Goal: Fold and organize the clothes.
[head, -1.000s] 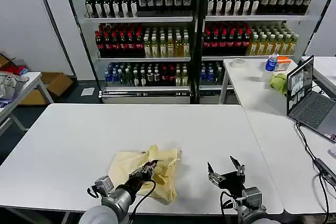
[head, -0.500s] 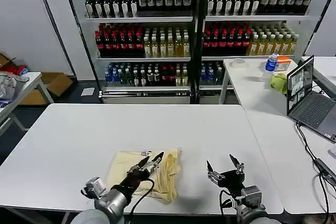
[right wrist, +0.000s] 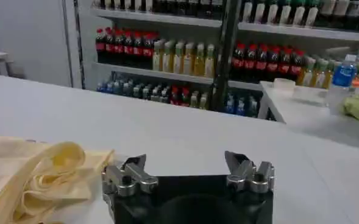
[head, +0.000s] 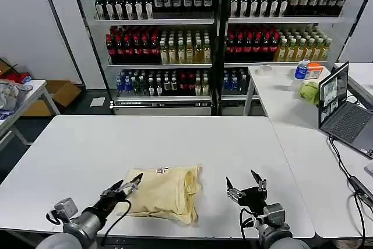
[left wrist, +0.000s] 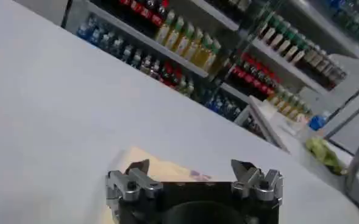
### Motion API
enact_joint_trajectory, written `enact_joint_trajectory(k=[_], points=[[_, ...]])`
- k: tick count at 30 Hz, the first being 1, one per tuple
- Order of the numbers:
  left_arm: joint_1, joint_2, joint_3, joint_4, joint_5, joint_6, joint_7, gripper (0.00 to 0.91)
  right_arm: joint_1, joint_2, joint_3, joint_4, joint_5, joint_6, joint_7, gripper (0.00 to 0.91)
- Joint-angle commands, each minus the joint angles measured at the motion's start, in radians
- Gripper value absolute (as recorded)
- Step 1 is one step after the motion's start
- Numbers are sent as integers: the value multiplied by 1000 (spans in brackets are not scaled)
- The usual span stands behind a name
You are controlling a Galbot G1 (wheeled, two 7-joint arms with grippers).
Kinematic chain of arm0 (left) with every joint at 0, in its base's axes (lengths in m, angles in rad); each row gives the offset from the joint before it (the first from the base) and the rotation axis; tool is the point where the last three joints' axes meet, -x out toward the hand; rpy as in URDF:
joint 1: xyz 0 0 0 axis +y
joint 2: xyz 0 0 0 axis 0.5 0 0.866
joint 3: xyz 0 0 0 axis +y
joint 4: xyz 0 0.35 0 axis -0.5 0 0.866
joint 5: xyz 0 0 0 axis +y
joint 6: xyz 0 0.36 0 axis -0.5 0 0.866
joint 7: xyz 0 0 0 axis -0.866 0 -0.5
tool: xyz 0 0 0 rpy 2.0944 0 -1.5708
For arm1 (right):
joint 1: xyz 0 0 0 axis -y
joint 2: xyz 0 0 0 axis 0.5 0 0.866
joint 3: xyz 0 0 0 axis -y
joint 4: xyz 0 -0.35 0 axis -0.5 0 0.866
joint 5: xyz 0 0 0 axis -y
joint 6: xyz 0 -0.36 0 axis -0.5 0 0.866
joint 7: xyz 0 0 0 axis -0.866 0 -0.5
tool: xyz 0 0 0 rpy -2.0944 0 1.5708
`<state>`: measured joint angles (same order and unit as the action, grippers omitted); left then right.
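Note:
The clothes, one pale cream-yellow T-shirt [head: 164,193], lie folded into a rough rectangle near the front middle of the white table [head: 87,144], with rumpled layers along the right edge. My left gripper [head: 126,187] is open, just off the shirt's left edge with nothing between its fingers; in the left wrist view the shirt [left wrist: 167,171] shows just beyond my left gripper [left wrist: 191,167]. My right gripper [head: 243,183] stands open over bare table to the shirt's right. In the right wrist view the shirt [right wrist: 36,173] lies off to one side of my right gripper [right wrist: 185,161].
Behind the table stand shelves of drink bottles [head: 192,39]. A second white table [head: 303,126] on the right holds a laptop [head: 341,109], a yellow-green cloth lump [head: 309,91] and a blue bottle [head: 301,69]. A cluttered small table [head: 17,100] is at far left.
My left gripper has let go of the shirt, opened and drawn back to the left. The shirt now lies flatter and folded over. The right gripper has barely moved.

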<state>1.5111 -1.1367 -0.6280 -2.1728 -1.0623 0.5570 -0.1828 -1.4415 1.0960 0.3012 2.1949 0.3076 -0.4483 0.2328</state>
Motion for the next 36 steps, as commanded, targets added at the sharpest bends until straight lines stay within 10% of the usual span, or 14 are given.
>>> enact_joint_trajectory(k=[1, 36], points=[[-29, 102, -89, 178, -52, 24, 51, 907, 26, -7, -7, -13, 6, -4, 0, 907], [-104, 4, 43, 252, -52, 25, 101, 907, 31, -30, 4, -18, 21, -1, 1, 907]])
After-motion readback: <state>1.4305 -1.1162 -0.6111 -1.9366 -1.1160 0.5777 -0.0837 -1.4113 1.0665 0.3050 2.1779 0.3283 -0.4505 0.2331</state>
